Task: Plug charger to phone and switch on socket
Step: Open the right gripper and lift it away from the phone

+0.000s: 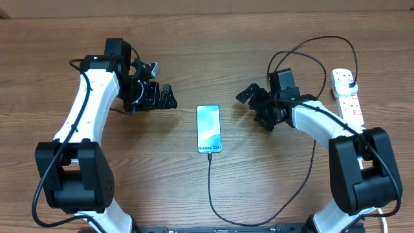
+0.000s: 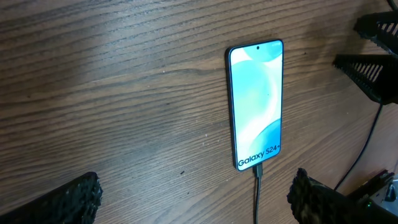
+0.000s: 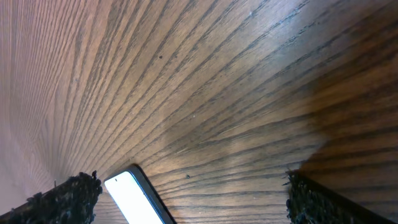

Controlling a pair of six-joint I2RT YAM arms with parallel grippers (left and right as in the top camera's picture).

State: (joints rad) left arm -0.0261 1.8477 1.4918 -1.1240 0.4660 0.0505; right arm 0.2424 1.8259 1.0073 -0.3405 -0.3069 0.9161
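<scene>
The phone [image 1: 208,129] lies flat mid-table, screen lit, also in the left wrist view [image 2: 256,102]; only its top corner [image 3: 137,199] shows in the right wrist view. The charger's black cable [image 1: 210,188] meets the phone's bottom edge, where its tip [image 2: 257,169] sits in the port, then loops right and up to a black plug [image 1: 348,81] in the white socket [image 1: 350,103] at the far right. My left gripper [image 1: 160,97] [image 2: 193,202] is open left of the phone. My right gripper [image 1: 252,105] [image 3: 194,202] is open to its right, holding nothing.
The socket's thick white cord runs off the front edge. Cable loops [image 1: 310,48] arch over the table behind the right arm. Both arm bases stand at the front corners. The right gripper's fingers [image 2: 373,68] show at the top right of the left wrist view.
</scene>
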